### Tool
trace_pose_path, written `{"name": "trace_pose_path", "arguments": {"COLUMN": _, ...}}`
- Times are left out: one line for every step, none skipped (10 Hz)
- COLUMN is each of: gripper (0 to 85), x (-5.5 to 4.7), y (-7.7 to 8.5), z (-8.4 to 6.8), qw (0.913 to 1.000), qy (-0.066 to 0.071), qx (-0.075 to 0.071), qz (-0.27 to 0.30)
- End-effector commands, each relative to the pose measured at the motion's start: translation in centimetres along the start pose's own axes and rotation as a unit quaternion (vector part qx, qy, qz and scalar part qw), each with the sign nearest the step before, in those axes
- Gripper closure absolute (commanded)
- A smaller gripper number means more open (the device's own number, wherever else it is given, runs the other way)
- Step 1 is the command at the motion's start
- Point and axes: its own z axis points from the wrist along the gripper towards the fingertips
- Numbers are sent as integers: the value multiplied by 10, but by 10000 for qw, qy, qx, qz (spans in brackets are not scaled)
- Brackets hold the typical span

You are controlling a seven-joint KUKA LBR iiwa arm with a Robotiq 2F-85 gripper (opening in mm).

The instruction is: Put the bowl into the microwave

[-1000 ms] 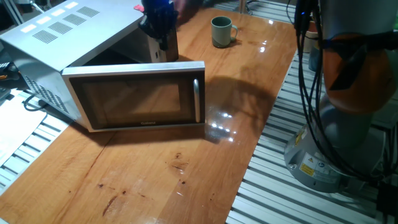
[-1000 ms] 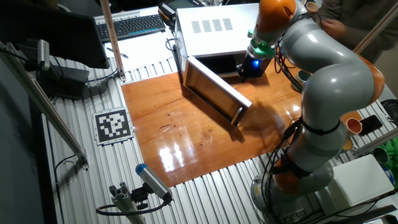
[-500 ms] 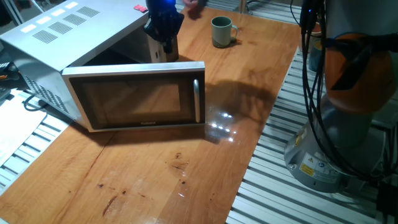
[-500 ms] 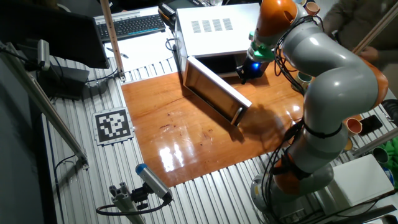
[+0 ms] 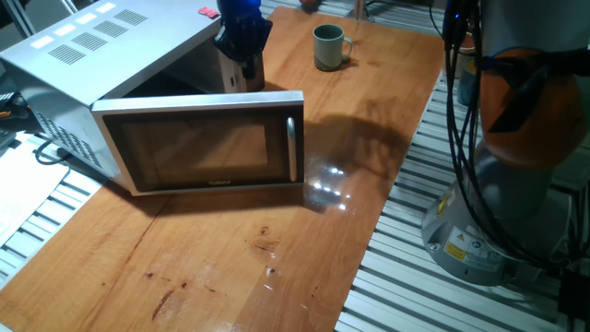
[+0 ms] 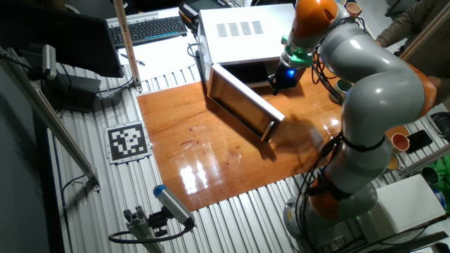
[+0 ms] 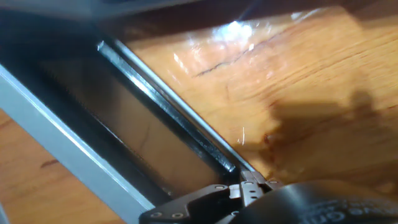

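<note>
The microwave sat on the wooden tabletop with its door swung open, the dark glass and vertical silver handle facing one fixed view; vent slots showed on its silver-white top; in the other fixed view the door angled out from the box across the tabletop. The bowl, a small grey-green mug with a side handle, stood upright on the tabletop beyond the microwave, well apart from its opening and untouched; nothing was inside the part of the cavity that showed. The gripper hung just behind the open door, at the mouth of the cavity near the hinge-free side, a blue light glowing on its body; whether the jaws were spread or closed could not be told from either fixed view, and they held nothing that could be seen. The hand view looked down along the door's edge and frame against the glossy wood, with a dark part of the hand's housing and the metal fingertips at the bottom. The grey and orange arm arched over the right side of the tabletop.
</note>
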Motion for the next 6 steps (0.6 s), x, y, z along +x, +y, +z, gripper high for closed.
{"name": "trace_pose_path", "arguments": {"gripper": 850, "x": 0, "y": 0, "z": 0, "qw": 10000, "qy": 39, "qx": -7, "qz": 61}}
{"name": "trace_pose_path", "arguments": {"gripper": 850, "x": 6, "y": 6, "z": 2, "qw": 9999, "qy": 66, "qx": -46, "qz": 92}}
{"name": "trace_pose_path", "arguments": {"gripper": 850, "x": 15, "y": 13, "z": 4, "qw": 9999, "qy": 76, "qx": -82, "qz": 124}}
{"name": "trace_pose_path", "arguments": {"gripper": 850, "x": 25, "y": 20, "z": 9, "qw": 9998, "qy": 56, "qx": -120, "qz": 173}}
{"name": "trace_pose_path", "arguments": {"gripper": 850, "x": 32, "y": 26, "z": 13, "qw": 9996, "qy": 50, "qx": -153, "qz": 222}}
{"name": "trace_pose_path", "arguments": {"gripper": 850, "x": 40, "y": 31, "z": 18, "qw": 9995, "qy": 24, "qx": -169, "qz": 275}}
